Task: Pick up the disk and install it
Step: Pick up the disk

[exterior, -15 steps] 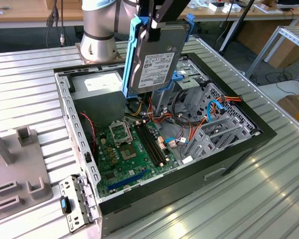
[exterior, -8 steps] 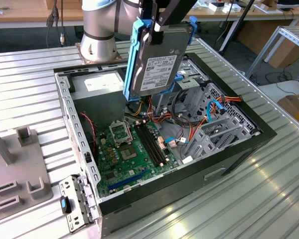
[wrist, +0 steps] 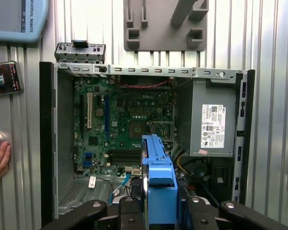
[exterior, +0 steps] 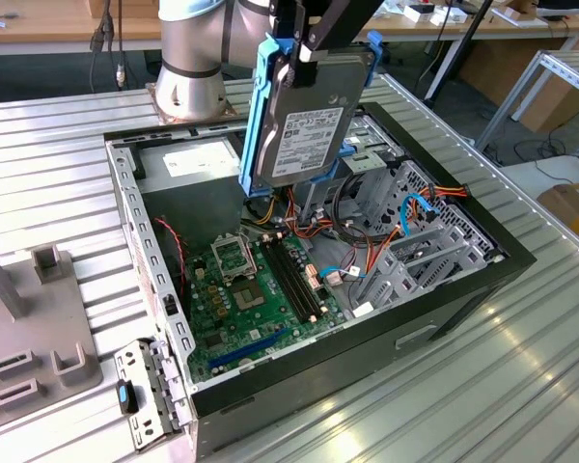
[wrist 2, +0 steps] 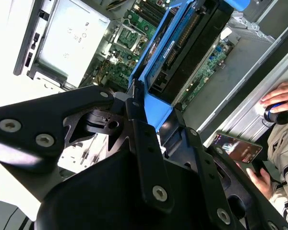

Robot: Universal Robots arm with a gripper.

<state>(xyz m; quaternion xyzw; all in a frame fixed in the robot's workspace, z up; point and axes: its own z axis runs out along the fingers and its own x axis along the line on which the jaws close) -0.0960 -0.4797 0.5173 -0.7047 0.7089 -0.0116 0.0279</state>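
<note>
The disk (exterior: 307,114), a silver-grey drive with a white label and blue rails on its edges, hangs tilted on edge above the back of the open computer case (exterior: 434,318). My gripper (exterior: 304,50) is shut on its upper end, with the black fingers clamping it from both sides. In the second wrist view the disk (wrist 2: 185,45) runs edge-on away from the gripper (wrist 2: 151,112) over the motherboard. The first wrist view looks straight down: the disk's blue rail (wrist: 158,175) sticks out between the fingers (wrist: 129,211) above the case's lower middle.
Inside the case lie a green motherboard (exterior: 261,289), a grey power-supply box (wrist: 212,125), cables and a metal drive cage (exterior: 420,256). A grey fixture (exterior: 39,323) and a loose bracket (exterior: 140,395) sit beside the case. A person's hand (wrist 2: 283,96) and a phone (wrist 2: 235,148) are nearby.
</note>
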